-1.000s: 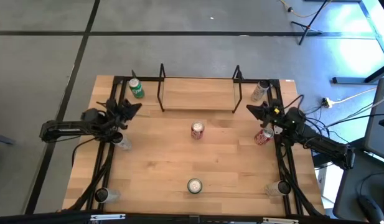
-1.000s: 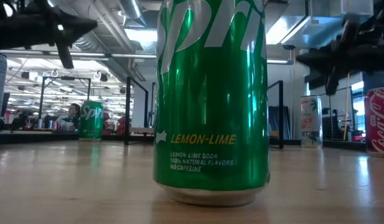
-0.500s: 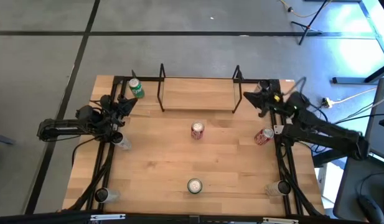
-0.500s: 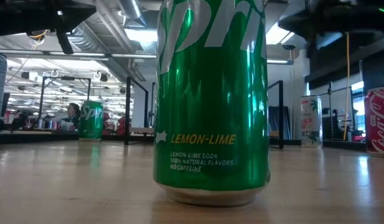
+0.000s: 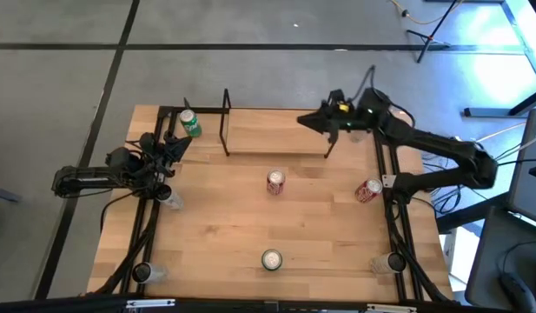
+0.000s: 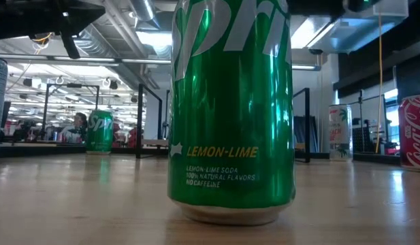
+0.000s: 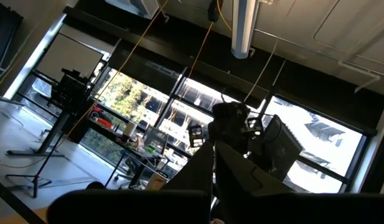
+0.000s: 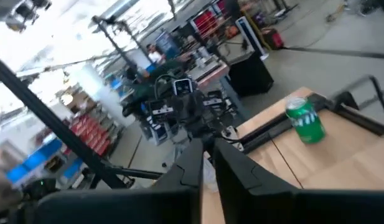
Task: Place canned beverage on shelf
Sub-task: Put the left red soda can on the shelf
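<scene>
Right tool (image 5: pixel 304 121) over shelf (image 5: pixel 276 132) (apparently empty)

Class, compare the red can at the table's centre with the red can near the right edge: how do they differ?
The centre red can stands upright, its round top facing the camera; the right red can also stands upright, but seen at a slant, showing its length. The centre red can sits in open tabletop just before the shelf; the right red can stands beside the right arm's base. Both are red and white.
</scene>
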`<state>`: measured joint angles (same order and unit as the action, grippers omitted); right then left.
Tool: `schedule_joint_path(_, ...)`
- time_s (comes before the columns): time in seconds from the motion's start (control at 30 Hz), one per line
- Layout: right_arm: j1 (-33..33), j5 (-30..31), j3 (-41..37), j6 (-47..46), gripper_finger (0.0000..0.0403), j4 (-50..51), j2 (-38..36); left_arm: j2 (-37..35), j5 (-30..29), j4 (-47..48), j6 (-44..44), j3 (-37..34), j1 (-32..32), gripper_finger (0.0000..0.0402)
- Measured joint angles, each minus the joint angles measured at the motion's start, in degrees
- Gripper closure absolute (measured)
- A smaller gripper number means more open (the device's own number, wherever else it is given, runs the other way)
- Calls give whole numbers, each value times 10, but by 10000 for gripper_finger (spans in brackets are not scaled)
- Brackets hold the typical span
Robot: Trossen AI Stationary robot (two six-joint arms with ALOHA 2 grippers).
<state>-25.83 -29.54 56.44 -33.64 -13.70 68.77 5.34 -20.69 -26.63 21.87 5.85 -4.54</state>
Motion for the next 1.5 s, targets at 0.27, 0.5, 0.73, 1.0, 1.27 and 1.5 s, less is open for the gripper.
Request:
schedule_joint_path(0.27,71,60,175,175,221,237,84,0,-17,5,0,0,0,392)
schedule_joint_path(0.5,144,234,306,290,114,482,165,0,-24,5,0,0,0,392)
schedule_joint_path(0.73,186,250,335,277,73,563,226,0,-24,15,0,0,0,392)
schedule_joint_path(1.0,234,269,336,251,80,568,289,0,-23,45,0,0,0,392)
schedule_joint_path(1.27,247,330,336,245,83,578,354,0,-21,67,1,0,0,392)
schedule_joint_path(1.5,247,331,336,243,84,586,389,0,-21,67,2,0,0,392)
